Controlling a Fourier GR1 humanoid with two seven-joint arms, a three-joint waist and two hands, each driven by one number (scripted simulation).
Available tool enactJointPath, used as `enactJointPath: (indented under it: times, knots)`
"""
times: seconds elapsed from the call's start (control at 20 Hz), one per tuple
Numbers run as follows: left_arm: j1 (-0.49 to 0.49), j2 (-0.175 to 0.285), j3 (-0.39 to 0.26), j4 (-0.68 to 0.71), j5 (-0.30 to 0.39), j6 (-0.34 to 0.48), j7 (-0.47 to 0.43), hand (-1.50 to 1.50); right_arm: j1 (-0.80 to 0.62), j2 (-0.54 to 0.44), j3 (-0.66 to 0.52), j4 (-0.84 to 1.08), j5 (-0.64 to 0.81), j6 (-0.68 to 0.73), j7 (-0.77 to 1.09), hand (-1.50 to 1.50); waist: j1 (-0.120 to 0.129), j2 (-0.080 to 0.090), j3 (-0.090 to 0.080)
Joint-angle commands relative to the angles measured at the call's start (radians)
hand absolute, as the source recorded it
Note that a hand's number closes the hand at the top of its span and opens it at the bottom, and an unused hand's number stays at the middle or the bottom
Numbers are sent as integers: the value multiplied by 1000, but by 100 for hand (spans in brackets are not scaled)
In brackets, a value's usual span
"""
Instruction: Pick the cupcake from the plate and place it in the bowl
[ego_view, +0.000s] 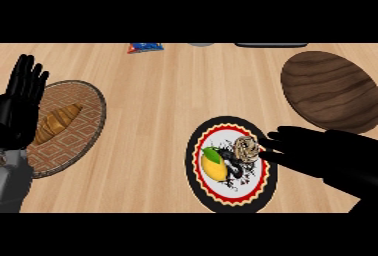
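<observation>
The cupcake (246, 148), pale swirled frosting on top, sits on the right half of a round plate (221, 197) with a black, red and yellow rim. A yellow lemon (214, 167) lies on the plate's left half. My right hand (325, 150) comes in from the right, fingers stretched out flat, their tips touching the cupcake's right side; nothing is curled around it. The dark wooden bowl (332, 90) stands at the upper right, beyond that hand. My left hand (22, 95) rests open at the left edge, fingers up.
A woven patterned plate (77, 145) with a croissant (57, 122) lies at the left, partly under my left hand. A blue packet (145, 47), a grey round object (201, 44) and a dark object (270, 45) line the far edge.
</observation>
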Motion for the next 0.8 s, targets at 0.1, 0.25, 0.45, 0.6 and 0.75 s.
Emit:
enactJointPath:
  times: [0.1, 0.25, 0.45, 0.6, 0.75]
  knots:
    - [20, -5, 26, -33, -6, -26, 20, 0, -45, 160, 99, 103, 161, 2, 24, -150, 4, 0, 0]
    - [-31, 11, 50, 2, -6, -45, 29, 0, 18, 179, 111, 163, 239, -68, -60, -150, -2, 0, 0]
    - [-23, -16, 56, 23, -23, -51, -4, 0, -1, 240, 119, 262, 324, -87, -67, -150, -1, 0, 0]
    - [-44, -7, 81, 106, -31, -81, -43, 0, -65, 236, 89, 399, 365, -126, -203, -150, 0, 1, 0]
    - [-24, -48, 48, -16, -62, -25, 33, 0, -52, 260, 67, 381, 395, -104, -196, -150, -1, -1, 0]
